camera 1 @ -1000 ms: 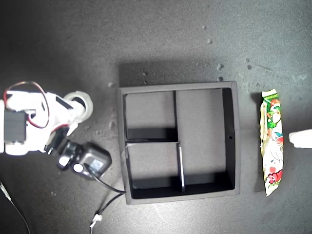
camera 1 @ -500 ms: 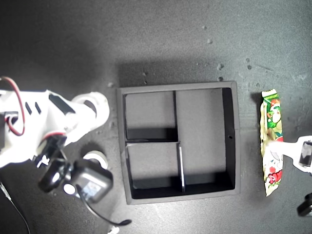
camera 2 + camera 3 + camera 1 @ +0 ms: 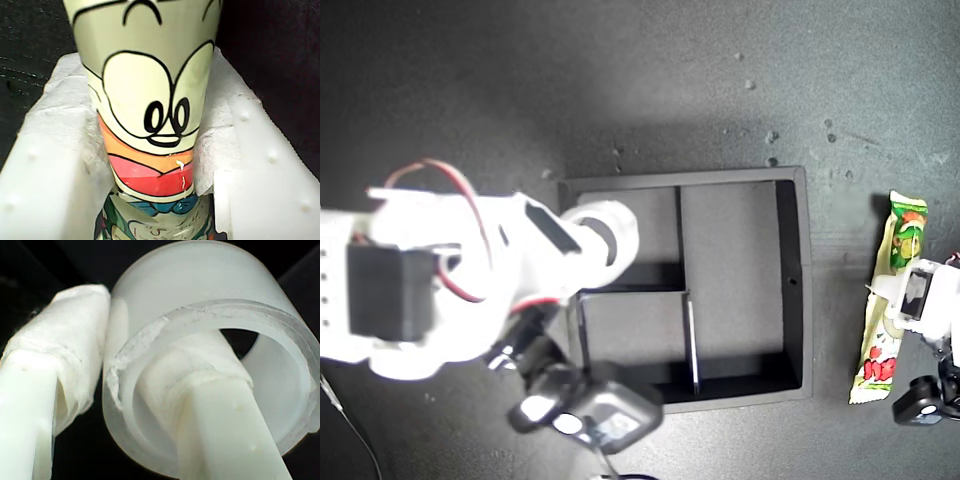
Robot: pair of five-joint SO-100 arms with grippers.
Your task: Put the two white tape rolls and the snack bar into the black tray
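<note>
My first gripper (image 3: 910, 297) is shut on the snack bar (image 3: 903, 226), a green, white and red wrapper lying tilted on the mat at the exterior view's right, outside the black tray (image 3: 799, 290). The first wrist view shows the snack bar (image 3: 150, 95) pinched between white padded fingers (image 3: 60, 155). My second gripper (image 3: 592, 238) is shut on a white tape roll (image 3: 612, 228), held over the tray's upper left compartment as the exterior view shows it. One finger (image 3: 225, 420) runs through the roll (image 3: 200, 280), the other (image 3: 50, 375) presses outside. The other tape roll is hidden.
The second arm's white body with red wires (image 3: 430, 290) and its black camera and cable (image 3: 590, 415) cover the mat left of the tray in the exterior view. All three tray compartments that show hold nothing. The dark mat has small specks above the tray.
The second arm has lifted the tape roll and carried it rightward to the tray, covering the other roll on the mat. The first gripper came in and shut on the snack bar, which tilted.
</note>
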